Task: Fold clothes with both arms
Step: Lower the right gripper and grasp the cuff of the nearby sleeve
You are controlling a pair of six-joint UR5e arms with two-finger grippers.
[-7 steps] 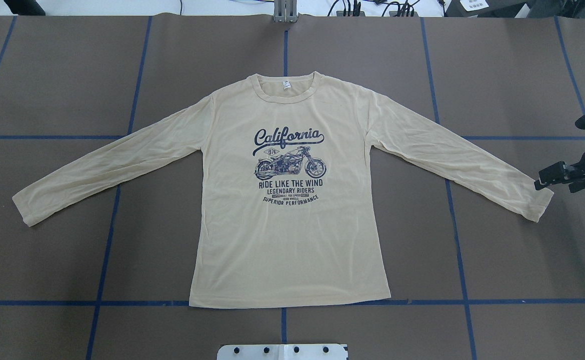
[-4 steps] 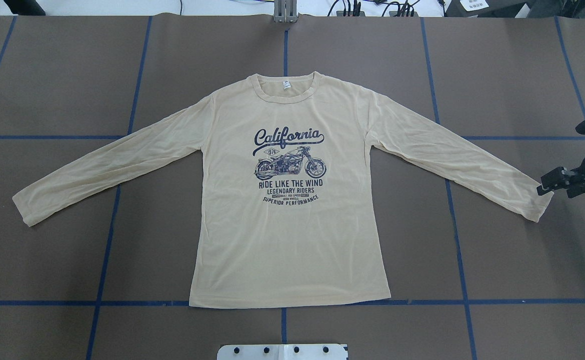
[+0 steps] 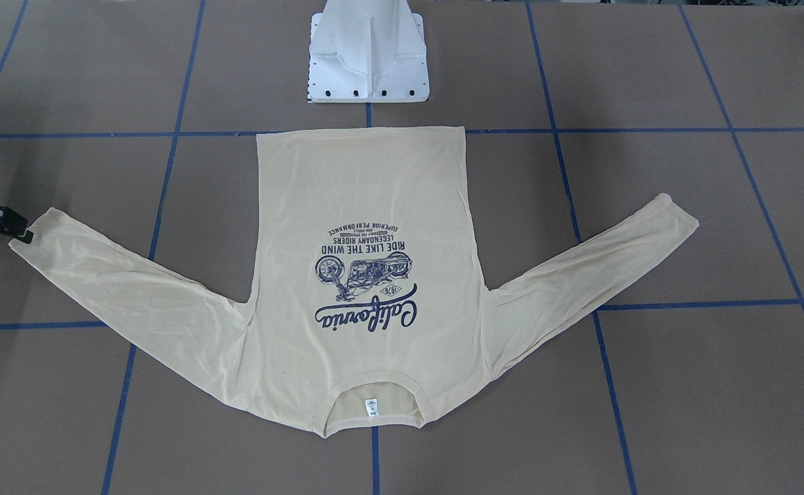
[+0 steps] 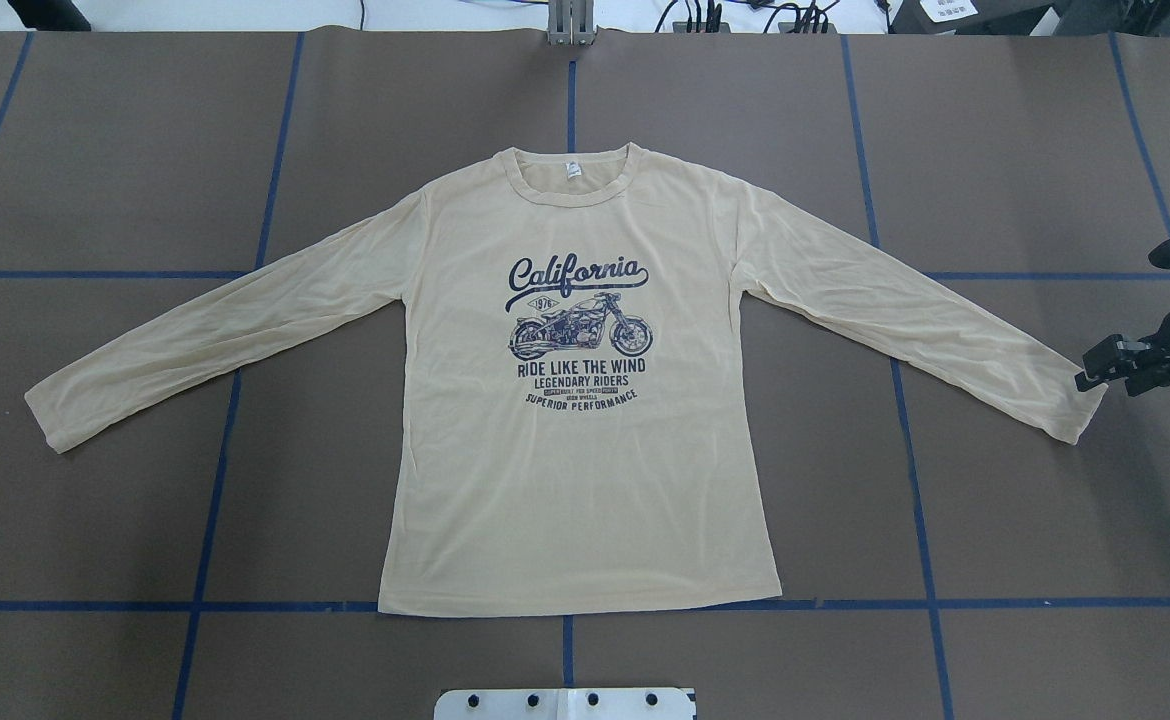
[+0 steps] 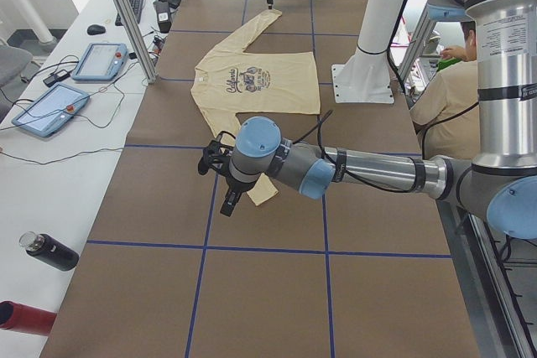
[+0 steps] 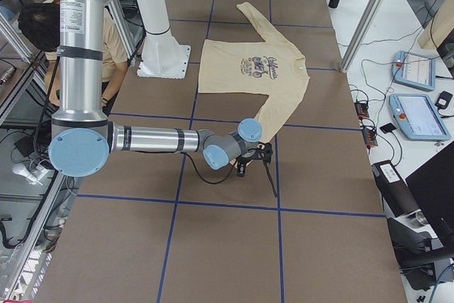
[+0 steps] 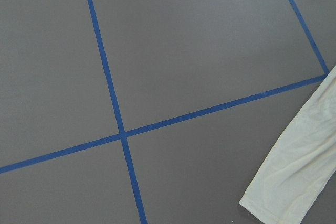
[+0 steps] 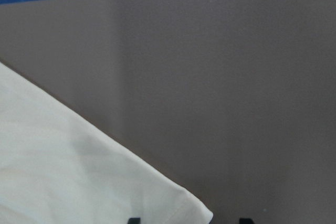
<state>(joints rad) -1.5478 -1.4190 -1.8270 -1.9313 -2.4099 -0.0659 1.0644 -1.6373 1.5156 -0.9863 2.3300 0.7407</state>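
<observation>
Thin cream long-sleeved T-shirt [image 4: 585,500], flat on brown counter [image 4: 145,150]; navy print [image 4: 577,330]: "California", "RIDE LIKE THE WIND". Right hand [image 4: 1091,368] closing at cuff [image 4: 1080,415]; left hand [image 5: 211,157]: cannot tell.

On my overhead view the T-shirt [image 4: 585,480] lies flat in the middle of the table [image 4: 95,150], collar at 12 o'clock, hem at 6 toward the pedestal base [image 4: 565,703]. Its sleeves run out toward 8 and 4 o'clock. The right gripper [image 4: 1092,368] sits at 3 o'clock, just beside the 4 o'clock cuff. The left gripper [image 5: 222,182] hangs far from the other.
</observation>
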